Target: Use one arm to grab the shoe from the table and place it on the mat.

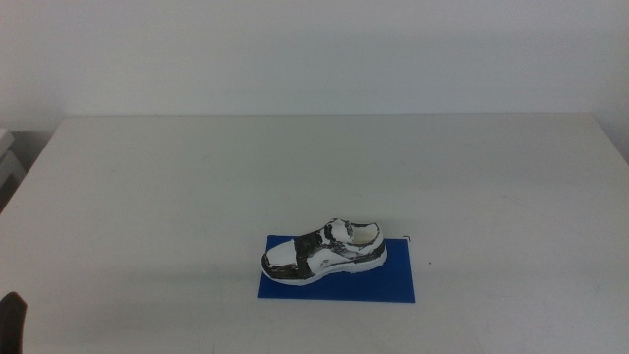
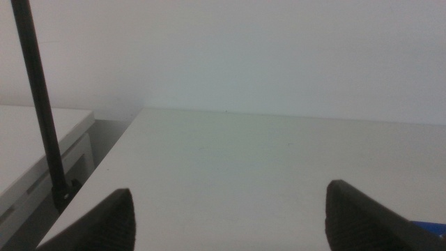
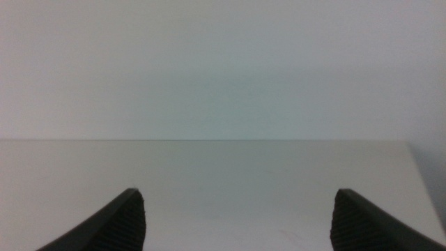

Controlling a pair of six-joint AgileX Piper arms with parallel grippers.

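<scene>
Shoe (image 1: 324,252) lies on the blue mat (image 1: 339,287), toe toward 9 o'clock, heel toward 3 o'clock, sole down. It sits on the mat's far half; the near strip of the mat is bare. The mat lies on the white tabletop (image 1: 177,187), at about 6 o'clock from the tabletop's centre in the middle view.

Left gripper (image 2: 230,213): jaws spread wide, nothing between them, looking out over bare tabletop; a sliver of blue shows by one jaw. In the middle view only a dark tip shows at the lower left corner (image 1: 12,317). Right gripper (image 3: 237,216): jaws likewise spread, empty, facing bare tabletop and wall; not seen in the middle view.

Judgement: placement looks complete, both arms clear, the right still moving. What is left is to verify, not to act.
- Check that the whole sole rests on the mat. The heel comes close to the far right corner, so any overhang would be there.
- If a correction were needed, approach from above, pinch across the midfoot, lift clear before shifting toward 6 o'clock, and avoid dragging, since the thin mat could slide along.

Writing: none legible on shoe, mat or tabletop. The shoe's side panels show only dark and silvery patterning; too small to read a brand.
</scene>
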